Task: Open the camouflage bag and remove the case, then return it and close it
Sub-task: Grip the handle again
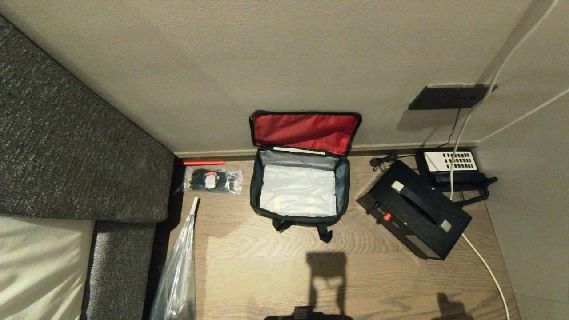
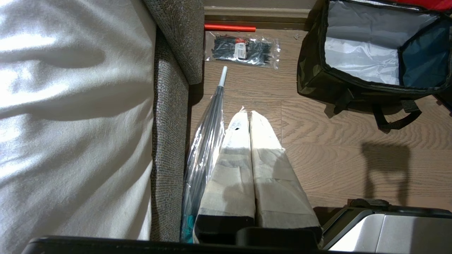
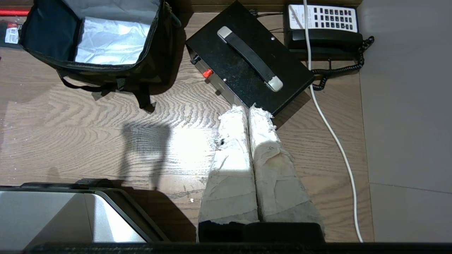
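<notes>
The left gripper point(image 2: 249, 114) is seen in its wrist view with both tape-wrapped fingers point(image 2: 235, 151) pressed together, nothing held between them, pointing down over the floor. The right gripper point(image 3: 247, 110) is likewise closed, its frayed white-wrapped fingers point(image 3: 265, 141) touching along their length and empty. Neither arm is seen in the head view.

Hotel room — bed point(image 1: 40, 262), telephone point(image 1: 451, 166).

The camouflage bag point(image 1: 298, 186) stands on the floor point(image 1: 266, 266) against the wall point(image 1: 266, 58), lid up. To its right lies the case point(image 1: 413, 215), the telephone point(image 1: 451, 168) behind it. Left of the bag lies a packet of cable ties point(image 1: 213, 180), beside the sofa point(image 1: 75, 146).
</notes>
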{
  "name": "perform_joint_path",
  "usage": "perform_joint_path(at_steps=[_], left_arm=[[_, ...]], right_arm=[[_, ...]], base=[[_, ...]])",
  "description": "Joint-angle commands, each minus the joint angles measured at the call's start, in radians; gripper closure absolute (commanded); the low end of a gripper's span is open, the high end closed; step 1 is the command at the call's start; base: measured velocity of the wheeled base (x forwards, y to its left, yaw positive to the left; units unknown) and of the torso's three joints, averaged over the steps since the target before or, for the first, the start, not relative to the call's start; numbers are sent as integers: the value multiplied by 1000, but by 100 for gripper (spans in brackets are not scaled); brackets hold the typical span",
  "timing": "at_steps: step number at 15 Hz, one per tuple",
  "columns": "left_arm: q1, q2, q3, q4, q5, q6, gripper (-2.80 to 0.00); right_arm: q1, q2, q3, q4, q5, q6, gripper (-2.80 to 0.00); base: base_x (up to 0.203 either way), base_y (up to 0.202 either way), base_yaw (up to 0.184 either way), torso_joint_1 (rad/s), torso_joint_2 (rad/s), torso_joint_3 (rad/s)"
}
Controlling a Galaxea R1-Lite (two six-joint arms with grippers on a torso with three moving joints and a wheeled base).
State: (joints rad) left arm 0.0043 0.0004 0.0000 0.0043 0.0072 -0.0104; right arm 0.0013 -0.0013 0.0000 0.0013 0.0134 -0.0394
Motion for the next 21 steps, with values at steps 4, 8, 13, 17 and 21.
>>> perform_joint_path(at_steps=[4, 8, 13, 17, 21], left_arm=[[1, -2, 3, 0, 0, 0, 0], [0, -2, 3, 0, 0, 0, 0], [0, 0, 3, 0, 0, 0, 0], [0, -2, 3, -1, 0, 0, 0], [0, -2, 3, 0, 0, 0, 0]], right_arm=[[0, -4, 0, 0, 0, 0, 0], [0, -4, 0, 0, 0, -1, 0], [0, -3, 0, 0, 0, 0, 0], [0, -4, 0, 0, 0, -1, 0], [0, -3, 0, 0, 0, 0, 0]], base=[[0, 0, 0, 0, 0, 0], [0, 0, 0, 0, 0, 0], [0, 0, 0, 0, 0, 0], [0, 0, 0, 0, 0, 0], [0, 0, 0, 0, 0, 0]])
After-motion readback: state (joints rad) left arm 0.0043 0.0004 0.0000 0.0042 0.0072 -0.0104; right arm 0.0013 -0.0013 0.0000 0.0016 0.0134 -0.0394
